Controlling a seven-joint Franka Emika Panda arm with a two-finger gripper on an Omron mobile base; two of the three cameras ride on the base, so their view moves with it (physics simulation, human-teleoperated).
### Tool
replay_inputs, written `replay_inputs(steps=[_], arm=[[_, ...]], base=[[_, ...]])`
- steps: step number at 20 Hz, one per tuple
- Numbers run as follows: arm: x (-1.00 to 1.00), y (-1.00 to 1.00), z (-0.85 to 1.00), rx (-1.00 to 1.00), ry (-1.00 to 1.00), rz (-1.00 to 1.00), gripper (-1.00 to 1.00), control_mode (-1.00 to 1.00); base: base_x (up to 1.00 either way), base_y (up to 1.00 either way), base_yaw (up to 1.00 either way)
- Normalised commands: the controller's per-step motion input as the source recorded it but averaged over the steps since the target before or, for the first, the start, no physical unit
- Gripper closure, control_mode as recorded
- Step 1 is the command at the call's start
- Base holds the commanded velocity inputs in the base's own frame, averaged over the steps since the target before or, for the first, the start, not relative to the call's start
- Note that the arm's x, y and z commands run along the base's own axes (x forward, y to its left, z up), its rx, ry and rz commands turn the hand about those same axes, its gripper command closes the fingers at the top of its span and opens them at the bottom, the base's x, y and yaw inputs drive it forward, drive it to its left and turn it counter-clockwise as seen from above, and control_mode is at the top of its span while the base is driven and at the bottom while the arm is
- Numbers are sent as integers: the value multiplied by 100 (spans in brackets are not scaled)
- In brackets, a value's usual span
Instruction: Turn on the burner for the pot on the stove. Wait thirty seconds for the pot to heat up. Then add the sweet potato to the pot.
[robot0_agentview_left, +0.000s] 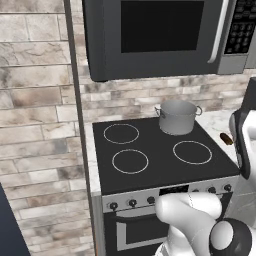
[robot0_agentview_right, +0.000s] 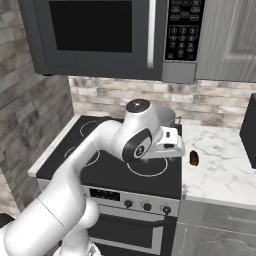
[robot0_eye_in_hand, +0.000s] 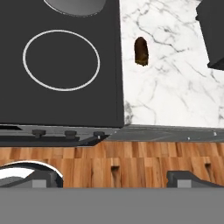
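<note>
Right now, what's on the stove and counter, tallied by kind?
Pots: 1
Sweet potatoes: 1
Burner rings: 3 visible; the pot hides what it stands on
Total: 5

A dark microwave with a keypad hangs on the far wall above the cooking surface. Behind it runs a stone-brick backsplash. To the right lies a white marble bench, carrying a dark box-like appliance at its right edge. The floor is wooden planking.

Pot on stove; sweet potato on counter
</note>
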Motion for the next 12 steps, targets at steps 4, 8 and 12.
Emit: replay_inputs(steps=[4,8,12], arm=[[0,-16,0,0,0,3,-100,-100],[0,-14,0,0,0,3,-100,-100],[0,-1,0,0,0,1,-100,-100]], base=[[0,0,0],[0,0,0],[0,0,0]])
